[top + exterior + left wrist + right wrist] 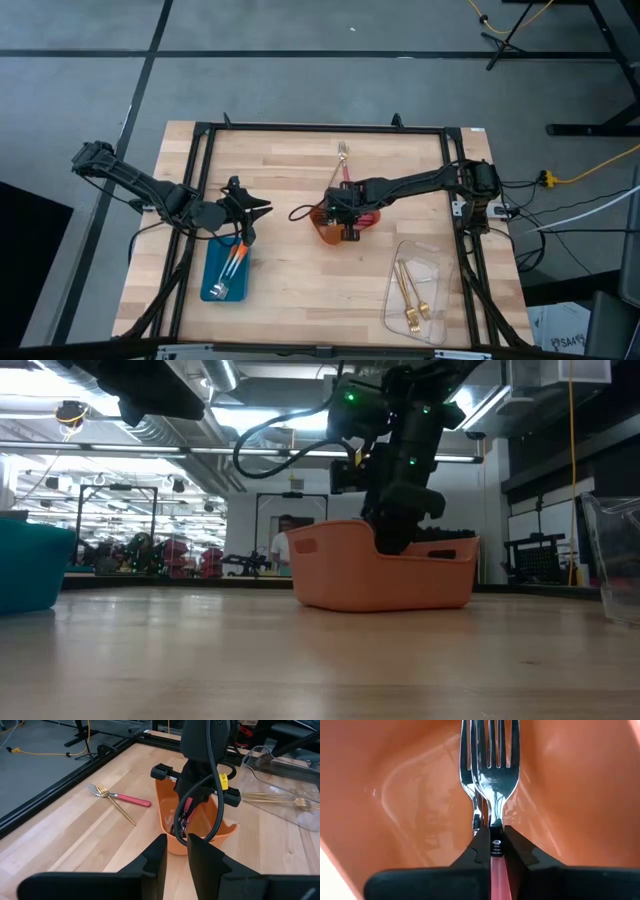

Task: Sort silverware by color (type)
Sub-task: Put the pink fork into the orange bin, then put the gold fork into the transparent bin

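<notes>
My right gripper (345, 222) reaches down into the orange tray (328, 236) and is shut on a silver fork with a pink-red handle (495, 755). A second silver fork (469, 770) sits close beside it in the tray. One pink-handled fork (125, 797) and one gold fork (117, 806) lie flat and crossed on the table beyond the tray. Orange-handled forks (235, 262) lie in the blue tray (215, 285), and gold forks (410, 290) lie in the clear tray (432, 262). My left gripper (177, 857) hovers by the blue tray's far end, slightly open and empty. My right gripper pinches the pink-handled fork between its two fingers where the silver neck (495, 822) meets the pink handle (496, 870). The fingers come from above, pointing down into the orange tray, and lie along the fork. The tines point away past the fingertips toward the tray's inside.
Black frame rails (200, 180) run along the table's left, far and right sides. Bare wood lies between the blue tray and the orange tray and along the near edge. A cable loops off the right arm (300, 212) beside the orange tray.
</notes>
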### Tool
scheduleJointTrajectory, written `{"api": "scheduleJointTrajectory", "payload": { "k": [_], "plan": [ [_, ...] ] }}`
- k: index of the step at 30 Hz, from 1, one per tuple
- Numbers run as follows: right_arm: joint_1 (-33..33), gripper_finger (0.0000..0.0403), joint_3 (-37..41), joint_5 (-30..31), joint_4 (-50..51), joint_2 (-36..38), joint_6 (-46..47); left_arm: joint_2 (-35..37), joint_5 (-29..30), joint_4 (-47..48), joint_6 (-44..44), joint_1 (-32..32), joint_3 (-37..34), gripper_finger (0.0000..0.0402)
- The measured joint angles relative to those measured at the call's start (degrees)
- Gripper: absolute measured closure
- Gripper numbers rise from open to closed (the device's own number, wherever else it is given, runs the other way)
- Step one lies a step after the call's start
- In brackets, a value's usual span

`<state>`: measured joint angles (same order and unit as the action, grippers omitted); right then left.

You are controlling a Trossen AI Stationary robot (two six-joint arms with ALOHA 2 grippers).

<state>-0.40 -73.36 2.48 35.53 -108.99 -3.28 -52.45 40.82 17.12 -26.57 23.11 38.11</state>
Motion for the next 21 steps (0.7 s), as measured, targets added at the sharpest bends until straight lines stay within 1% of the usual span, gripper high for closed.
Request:
{"api": "scheduleJointTrajectory", "payload": {
  "k": [2, 8, 11, 14, 21],
  "plan": [
    [0.00, 0.0377, 0.00, 0.00, 0.04, 0.00, 0.01, 0.00, 0.00, 0.00, 0.01, 0.00, 0.00, 0.0332],
    [0.00, 0.0328, 0.00, 0.02, 0.04, 0.00, -0.01, 0.00, 0.00, 0.00, 0.00, 0.00, 0.00, 0.0332],
    [0.00, 0.0311, 0.00, 0.03, 0.04, 0.00, -0.01, 0.00, 0.00, 0.00, 0.00, 0.00, 0.00, 0.0332],
    [0.00, 0.0303, 0.00, 0.04, 0.04, 0.00, -0.01, 0.00, 0.00, 0.00, 0.00, 0.00, 0.00, 0.0332],
    [0.02, 0.0303, -0.31, -0.05, 0.79, 0.33, -0.02, 0.00, 0.00, 0.00, 0.02, 0.00, 0.00, 0.0332]
  ]
}}
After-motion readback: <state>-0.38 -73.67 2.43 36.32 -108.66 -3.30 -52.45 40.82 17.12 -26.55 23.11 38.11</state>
